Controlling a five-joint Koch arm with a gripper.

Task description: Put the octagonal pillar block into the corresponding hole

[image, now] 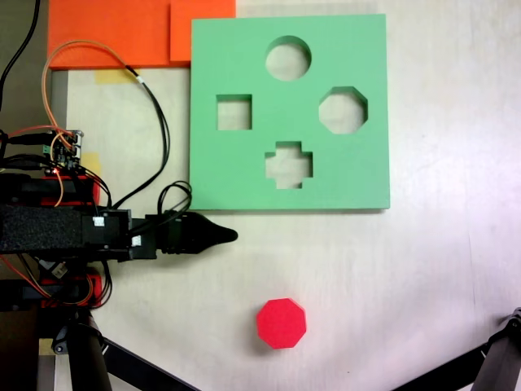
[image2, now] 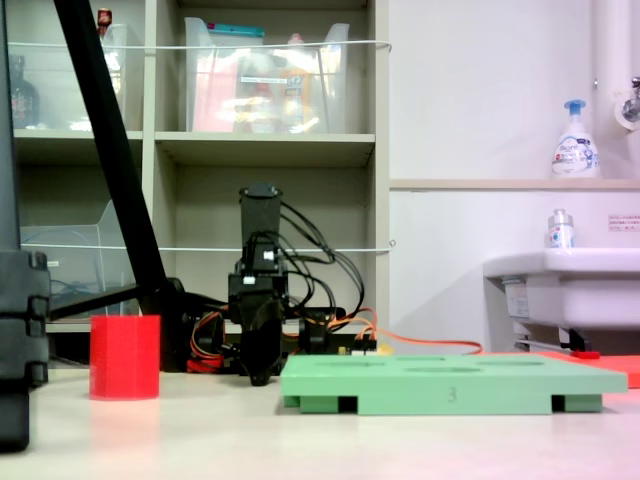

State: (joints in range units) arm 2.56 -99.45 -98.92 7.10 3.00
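- Resting low over the desk (image: 423, 269) at the first exterior view's left, the one arm points its tool (image: 220, 236) toward the first exterior view's right; the tip tapers to a single dark point, so the jaws look drawn together with nothing between them.
- That pose reads as a parked start: the tool sits just below the green board's lower left corner and well apart from the block, so the reach has probably not begun.
- One octagonal pillar block (image: 282, 323) stands upright on the bare desk, below the board and to the right of the tool in the first exterior view; it is free on all sides, which should leave room for a grasp from above.
- In the second exterior view the same block (image2: 125, 357) stands at the left, apart from the board.
- One green board (image: 244, 175) lies flat, with four cutouts: one round, one square, one cross-shaped, and one eight-sided.
- The corresponding hole (image: 343, 110) is that eight-sided cutout at the board's right side in the first exterior view, empty and unobstructed.
- Orange foam sheets (image: 106, 32) lie beyond the board's upper left corner; their count is unclear.
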